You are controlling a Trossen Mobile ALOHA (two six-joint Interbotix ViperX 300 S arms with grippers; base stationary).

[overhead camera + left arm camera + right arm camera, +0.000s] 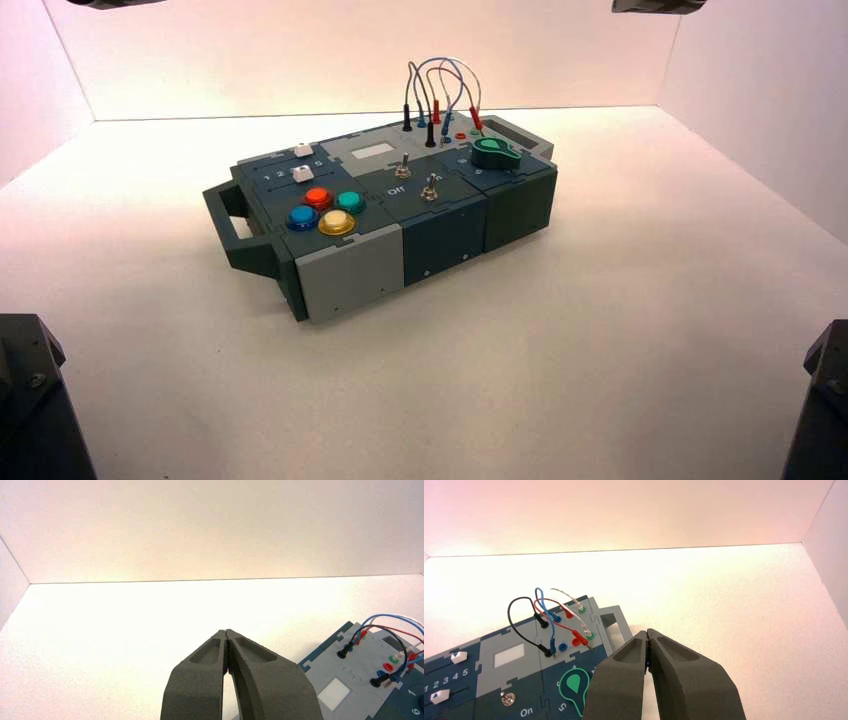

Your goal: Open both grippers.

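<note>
My left gripper [226,631] is shut and empty: its two dark grey fingertips touch at the tip. It hangs above the white table, off the button box's [345,682] wired end. My right gripper [646,631] is also shut and empty, tips together, above the box's [514,677] end with the green knob [574,685]. In the high view the grippers show only as dark slivers at the top edge, the left one [105,3] and the right one [655,5], both well apart from the box [350,270].
The box stands turned at mid-table, with four coloured buttons [322,210], two toggle switches [428,188], two white sliders [302,162], a green knob [494,153] and looped wires [440,90]. Black blocks sit in the bottom corners [30,400]. White walls enclose the table.
</note>
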